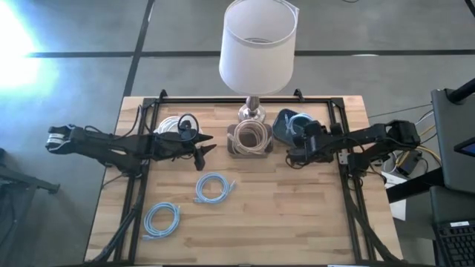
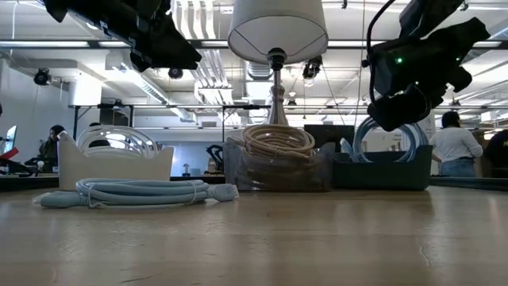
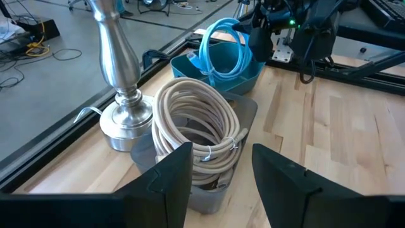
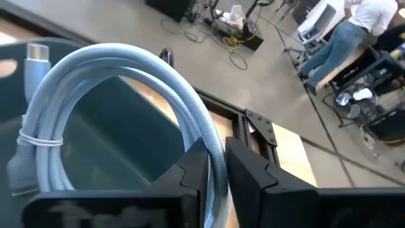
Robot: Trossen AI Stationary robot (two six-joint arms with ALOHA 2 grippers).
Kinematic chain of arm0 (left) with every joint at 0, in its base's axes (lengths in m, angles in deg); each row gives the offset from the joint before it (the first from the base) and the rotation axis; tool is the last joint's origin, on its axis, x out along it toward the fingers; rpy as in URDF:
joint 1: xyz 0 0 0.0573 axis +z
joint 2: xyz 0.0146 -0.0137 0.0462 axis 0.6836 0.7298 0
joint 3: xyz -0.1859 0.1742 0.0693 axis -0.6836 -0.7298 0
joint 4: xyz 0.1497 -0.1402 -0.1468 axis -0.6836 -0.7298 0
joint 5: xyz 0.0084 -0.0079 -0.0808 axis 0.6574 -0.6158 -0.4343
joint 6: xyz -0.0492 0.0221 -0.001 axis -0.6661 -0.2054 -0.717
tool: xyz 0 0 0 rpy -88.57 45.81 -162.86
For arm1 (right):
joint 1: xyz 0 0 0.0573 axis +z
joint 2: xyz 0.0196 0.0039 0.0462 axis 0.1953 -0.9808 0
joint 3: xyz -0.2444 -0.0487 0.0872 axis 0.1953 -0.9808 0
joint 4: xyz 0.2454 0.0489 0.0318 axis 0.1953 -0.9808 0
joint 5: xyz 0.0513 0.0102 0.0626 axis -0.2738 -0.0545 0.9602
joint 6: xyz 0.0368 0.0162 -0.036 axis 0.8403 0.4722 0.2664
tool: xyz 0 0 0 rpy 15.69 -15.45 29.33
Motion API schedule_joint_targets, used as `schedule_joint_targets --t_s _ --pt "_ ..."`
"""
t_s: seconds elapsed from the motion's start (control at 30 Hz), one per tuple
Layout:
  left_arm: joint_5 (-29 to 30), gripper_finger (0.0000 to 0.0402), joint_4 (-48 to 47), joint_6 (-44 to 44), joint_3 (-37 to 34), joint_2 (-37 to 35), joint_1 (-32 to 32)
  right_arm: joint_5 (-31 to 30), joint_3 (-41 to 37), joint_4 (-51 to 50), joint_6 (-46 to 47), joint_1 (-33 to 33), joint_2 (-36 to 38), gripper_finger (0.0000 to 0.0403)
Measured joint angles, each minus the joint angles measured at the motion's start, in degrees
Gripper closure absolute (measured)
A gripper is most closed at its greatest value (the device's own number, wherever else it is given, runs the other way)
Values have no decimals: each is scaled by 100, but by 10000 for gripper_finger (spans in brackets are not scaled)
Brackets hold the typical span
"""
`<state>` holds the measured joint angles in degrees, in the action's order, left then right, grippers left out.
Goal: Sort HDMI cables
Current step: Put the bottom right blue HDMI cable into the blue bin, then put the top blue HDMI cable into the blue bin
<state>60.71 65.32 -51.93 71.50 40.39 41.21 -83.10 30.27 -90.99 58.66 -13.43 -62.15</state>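
Note:
My right gripper (image 4: 215, 168) is shut on a light blue HDMI coil (image 4: 120, 63) over the dark blue bin (image 1: 282, 119), right of the lamp. My left gripper (image 3: 218, 177) hovers open and empty just left of the clear bin (image 3: 243, 111), which holds a beige coil (image 3: 190, 120). White coils (image 1: 172, 124) sit in a white bin behind the left arm. Two more light blue coils (image 1: 214, 188) (image 1: 161, 220) lie flat on the table, toward its near left. My right gripper pinches the bundled strands of the light blue coil at one spot on its ring (image 4: 205, 126), between the two fingers (image 4: 193, 168). The coil stands upright, with its lower part inside the blue bin (image 2: 381, 171). The bin wall hides whether it rests on the bottom.
A lamp with a silver base (image 1: 251, 111) and a wide white shade (image 1: 257, 41) stands behind the clear bin, and the shade overhangs the bins. A black frame (image 1: 341, 159) borders the table. The near right of the wooden tabletop (image 1: 297, 222) is bare. People show in the room beyond.

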Motion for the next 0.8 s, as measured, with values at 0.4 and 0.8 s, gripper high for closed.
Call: schedule_joint_targets --t_s 0.4,0.8 --pt "-4 234 7 -40 -6 0 4 113 153 16 -600 -13 2 271" --pt "-784 234 -59 -56 -22 22 2 220 525 2073 -2581 448 2 247"
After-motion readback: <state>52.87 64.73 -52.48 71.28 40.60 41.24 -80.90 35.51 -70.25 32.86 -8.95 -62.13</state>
